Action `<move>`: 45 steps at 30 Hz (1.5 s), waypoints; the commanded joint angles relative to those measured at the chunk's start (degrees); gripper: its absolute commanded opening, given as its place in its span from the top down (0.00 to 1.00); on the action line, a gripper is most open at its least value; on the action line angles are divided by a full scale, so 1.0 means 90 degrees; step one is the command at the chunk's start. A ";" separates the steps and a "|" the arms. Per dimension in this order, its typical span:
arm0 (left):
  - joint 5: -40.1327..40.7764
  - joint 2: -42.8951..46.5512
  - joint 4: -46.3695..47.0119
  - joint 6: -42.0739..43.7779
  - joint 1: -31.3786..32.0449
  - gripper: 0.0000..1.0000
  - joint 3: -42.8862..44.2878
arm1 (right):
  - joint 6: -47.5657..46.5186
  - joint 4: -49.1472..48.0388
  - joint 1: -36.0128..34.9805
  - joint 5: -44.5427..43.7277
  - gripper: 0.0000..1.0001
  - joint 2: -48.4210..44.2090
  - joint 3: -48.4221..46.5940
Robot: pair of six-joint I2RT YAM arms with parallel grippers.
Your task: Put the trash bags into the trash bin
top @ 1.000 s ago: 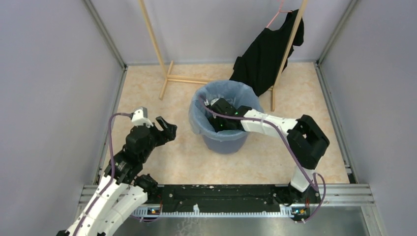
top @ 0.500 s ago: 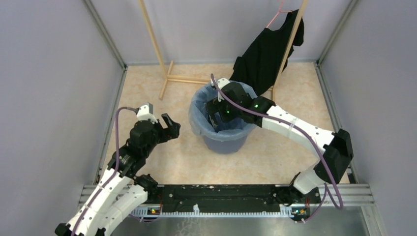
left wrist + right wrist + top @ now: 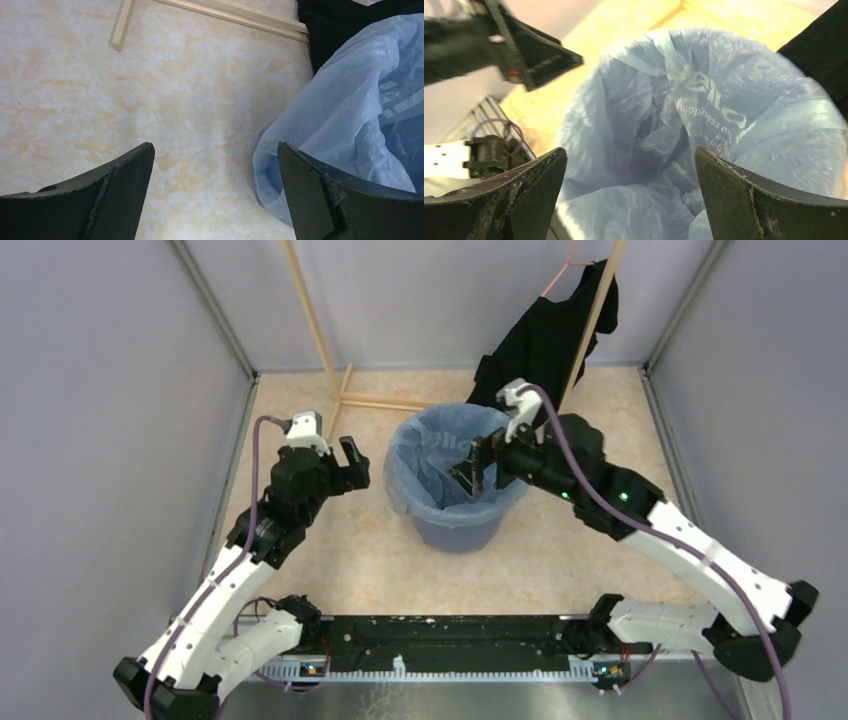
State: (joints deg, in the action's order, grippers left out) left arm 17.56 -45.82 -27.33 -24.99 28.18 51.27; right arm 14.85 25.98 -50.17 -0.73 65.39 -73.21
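R jaws spread wide over pale-blue bag [image 3: 724, 100], mouth gaping open.

Trash bag [image 3: 420, 452] inside trash bin [image 3: 460, 532], garment [image 3: 540, 350] on rack [image 3: 592, 328] just behind.

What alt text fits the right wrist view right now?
A pale-blue bag gapes open, printed text on its inner wall, filling the frame between the open right fingers at the bottom corners. The left fingers sit blurred at top left over tan floor, and a black garment cuts the right edge.
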 commanded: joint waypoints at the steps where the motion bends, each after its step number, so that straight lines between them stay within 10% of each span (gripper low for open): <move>1: 0.0085 -0.0397 0.0694 0.0205 -0.0103 0.01 0.0419 | -0.0029 -0.0874 -0.0071 0.0133 0.01 -0.0994 0.0433; 25: -0.5335 -0.3554 0.2968 -0.2883 -0.1714 0.01 -0.0383 | 0.0062 0.0040 -0.0077 -0.0352 0.01 -0.3377 0.1827; 45: -0.4777 -0.5313 0.5582 -0.5239 0.1087 0.03 -0.0579 | -0.0199 0.0855 -0.0075 -0.0552 0.01 -0.4433 0.1814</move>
State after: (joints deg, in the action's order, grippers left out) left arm -26.74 -91.22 14.37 -66.89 33.54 43.57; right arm 13.91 32.21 -50.22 -4.89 26.96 -56.25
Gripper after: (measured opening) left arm 0.982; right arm 0.985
